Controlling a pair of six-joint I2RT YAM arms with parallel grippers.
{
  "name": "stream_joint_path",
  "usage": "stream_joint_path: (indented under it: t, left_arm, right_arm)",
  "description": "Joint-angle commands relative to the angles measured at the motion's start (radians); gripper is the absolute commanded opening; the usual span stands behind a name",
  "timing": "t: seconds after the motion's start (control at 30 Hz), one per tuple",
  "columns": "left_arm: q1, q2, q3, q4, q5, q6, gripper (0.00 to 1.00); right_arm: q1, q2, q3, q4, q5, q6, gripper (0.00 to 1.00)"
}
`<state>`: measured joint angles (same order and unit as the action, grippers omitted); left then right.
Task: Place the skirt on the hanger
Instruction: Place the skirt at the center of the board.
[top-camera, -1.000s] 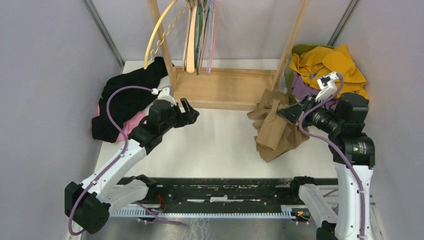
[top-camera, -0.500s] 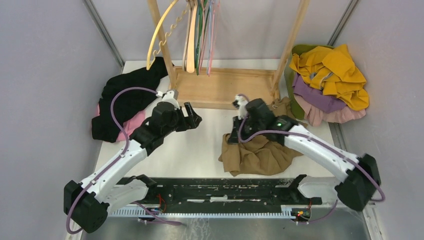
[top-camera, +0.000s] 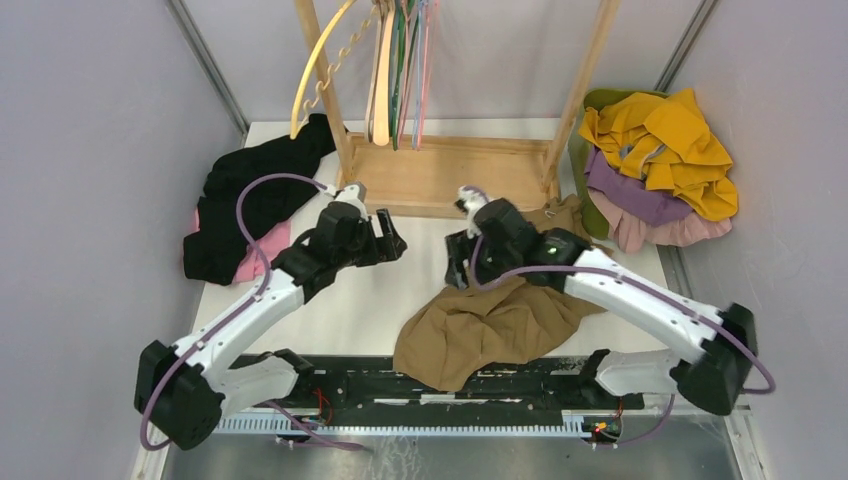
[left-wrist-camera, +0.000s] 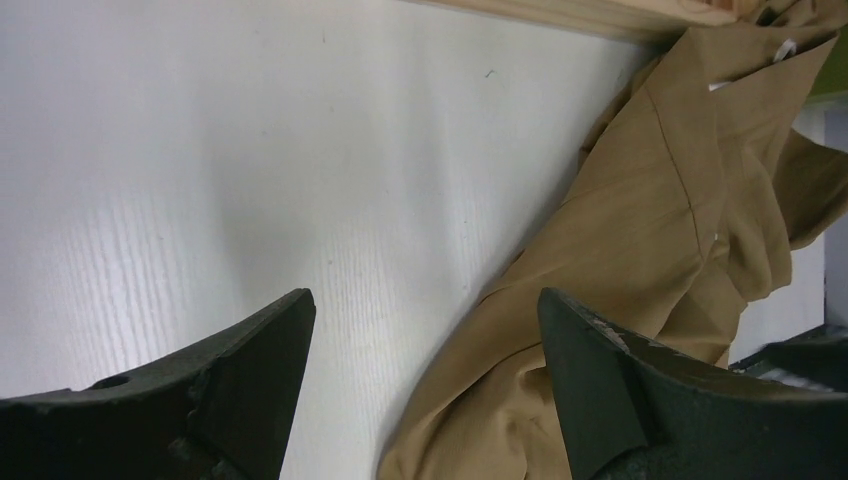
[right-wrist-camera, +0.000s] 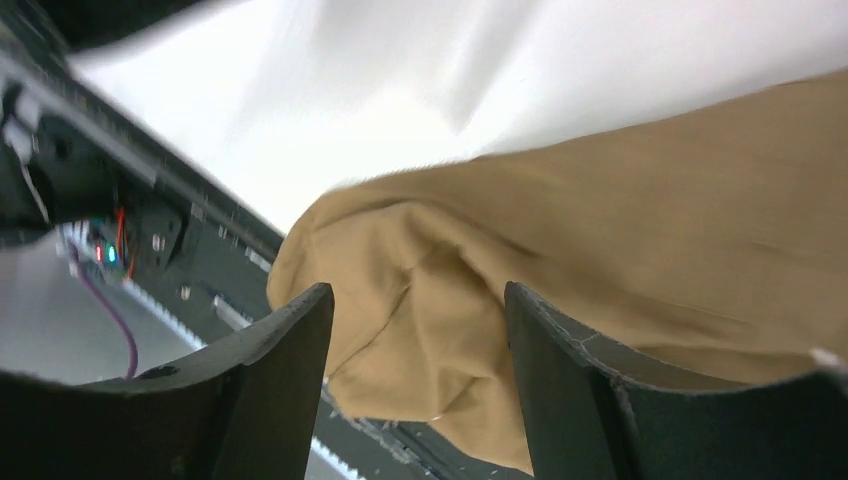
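Scanning from the left, I see a heap of black cloth with some pink under it (top-camera: 245, 205) at the far-left edge of the table (top-camera: 400, 290), well away from the job. My left tool (top-camera: 385, 238) hovers over bare white table just in front of the wooden rack (top-camera: 450, 178), fingers spread wide and holding nothing. Its wrist view shows the tan fabric skirt (top-camera: 485, 325) lying off to one side, not between the fingers. On the rack hangs a tight bunch of hangers (top-camera: 395, 60) (a curved yellow one (top-camera: 318, 70) stands a little apart from the rest).

The skirt lies crumpled on the table at centre, its near part spilling over the black rail (top-camera: 330, 375) at the table's near edge. My right tool (top-camera: 460, 265) is over the skirt's left edge with its fingers apart. The cloth shows beyond the gap and I judge it unpinched. At far right lies a pile of yellow and purple garments (top-camera: 660, 150).

My worries:
- The overhanging part could catch on the rail, or drag the skirt off the table, when I lift.
- A pinch into this bunched cloth may take several layers rather than the waistband, so the skirt would hang lopsided or slip.
- The hangers are packed so closely that reaching for one could pull its neighbours.
- Both arms are near each other at centre, so a careless reach could knock them together.
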<state>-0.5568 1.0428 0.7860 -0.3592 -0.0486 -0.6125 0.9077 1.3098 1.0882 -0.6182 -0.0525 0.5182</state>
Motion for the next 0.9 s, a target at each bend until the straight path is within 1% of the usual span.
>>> stream_joint_path:
  t: [0.0,0.1,0.2,0.37,0.43,0.53,0.6,0.73,0.87]
  left_arm:
    - [-0.051,0.128,0.114,0.073,0.061,0.016,0.89]
    - [-0.158,0.241,0.242,0.049,0.028,0.021,0.89]
    - [-0.259,0.33,0.366,0.035,-0.006,0.015,0.9]
    - [-0.432,0.496,0.556,-0.024,-0.139,-0.005,0.93]
    - [-0.464,0.58,0.615,-0.034,-0.156,-0.021,0.93]
    - [-0.48,0.722,0.697,-0.05,-0.119,-0.037,0.94]
    - [-0.497,0.79,0.741,-0.066,-0.105,-0.043,0.94]
    - [-0.538,0.857,0.767,-0.055,-0.104,-0.061,0.94]
    - [-0.546,0.911,0.776,-0.052,-0.139,-0.074,0.94]
  right_arm:
    - [-0.166,-0.146,0.083,-0.141,0.153,-0.032,0.68]
    - [-0.352,-0.177,0.055,-0.155,0.11,-0.049,0.61]
    - [-0.49,-0.194,0.011,-0.159,0.095,-0.059,0.58]
    - [-0.622,-0.258,-0.108,-0.12,0.047,-0.042,0.57]
    - [-0.656,-0.284,-0.142,-0.116,0.039,-0.041,0.57]
    - [-0.704,-0.333,-0.174,-0.126,0.04,-0.047,0.57]
    - [-0.74,-0.363,-0.181,-0.147,0.048,-0.057,0.57]
    - [-0.814,-0.401,-0.179,-0.186,0.055,-0.085,0.57]
    - [-0.868,-0.403,-0.191,-0.172,-0.003,-0.101,0.57]
